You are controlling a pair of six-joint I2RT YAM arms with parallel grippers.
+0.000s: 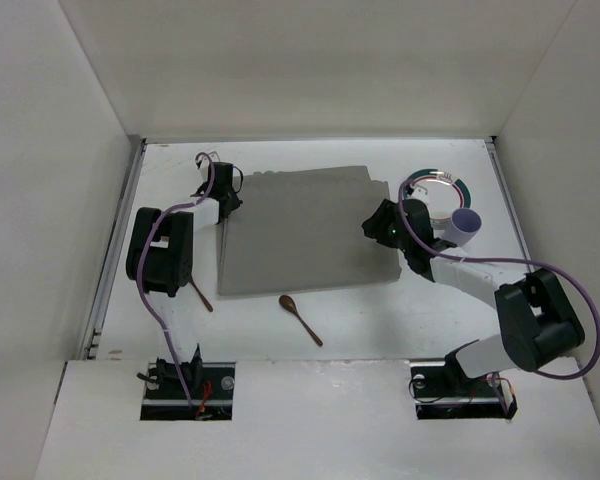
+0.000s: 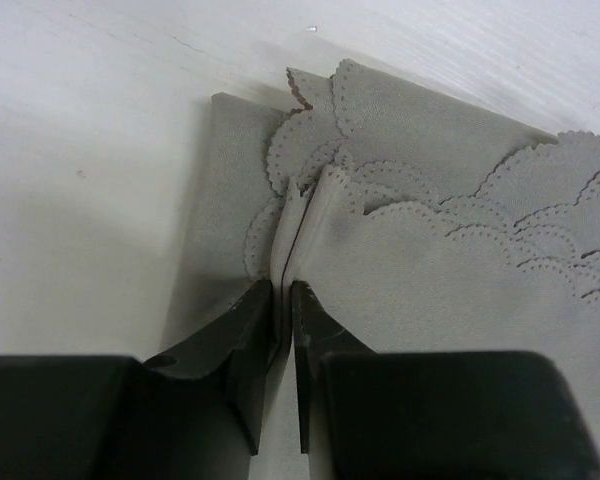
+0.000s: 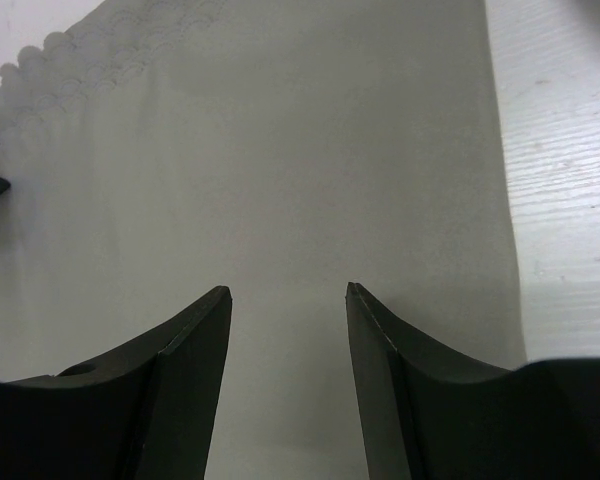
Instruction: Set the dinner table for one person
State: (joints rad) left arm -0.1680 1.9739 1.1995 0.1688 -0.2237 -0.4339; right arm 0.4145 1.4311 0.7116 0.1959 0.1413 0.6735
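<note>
The dinner table (image 1: 380,325) is a white tabletop. A grey cloth placemat (image 1: 305,230) with a scalloped edge lies at its middle. My left gripper (image 1: 230,196) is at the placemat's far left corner. In the left wrist view the gripper (image 2: 285,292) is shut on a pinched-up fold of the placemat (image 2: 430,260). My right gripper (image 1: 376,228) is at the placemat's right edge. In the right wrist view the gripper (image 3: 288,292) is open and empty just above the placemat (image 3: 280,150).
A white plate with a green rim (image 1: 458,183) lies at the back right, with a purple cup (image 1: 466,222) beside it, behind the right arm. One wooden spoon (image 1: 300,318) lies in front of the placemat. Another (image 1: 200,293) lies by the left arm.
</note>
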